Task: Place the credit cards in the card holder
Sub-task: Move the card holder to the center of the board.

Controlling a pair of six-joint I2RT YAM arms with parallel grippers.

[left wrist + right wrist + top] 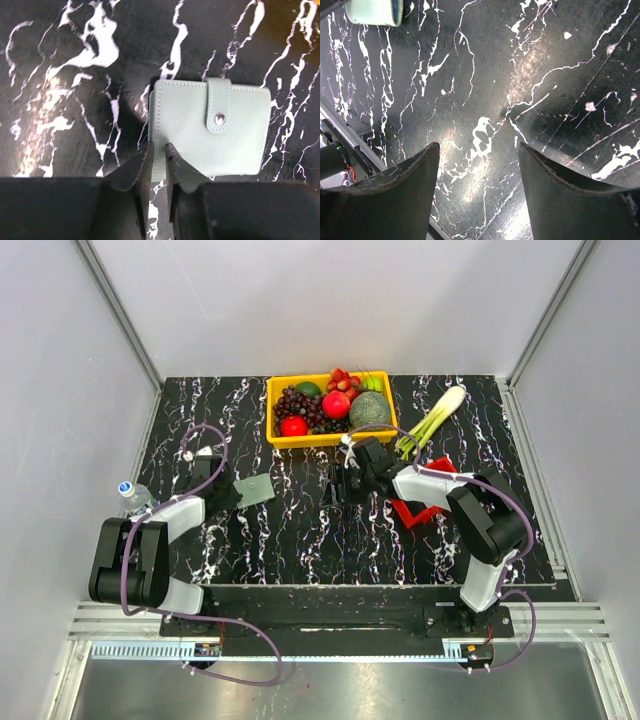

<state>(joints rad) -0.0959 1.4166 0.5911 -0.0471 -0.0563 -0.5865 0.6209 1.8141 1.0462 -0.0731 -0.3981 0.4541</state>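
The black marbled table (300, 540) carries a yellow crate (272, 412) of fruit at its far edge, which keeps the middle free for handling. A red mesh basket (412, 510) sits on the right, partly under the right arm. I cannot tell whether the credit cards lie in it, since none shows in any view.

The card holder (200, 130) lies flat and folded shut on the left half of the table, within the left arm's reach. The left gripper (158, 159) sits at its near left corner, jaws drawn close with the holder's edge between them. It appears clenched on that edge, probably to lift or steady the pouch. The right gripper (477, 147) hangs released over bare table near the centre with nothing between its fingers, seemingly kept free for the second job. That job is likely the snap (219, 118), which fastens the strap and must be undone before any card can go in.
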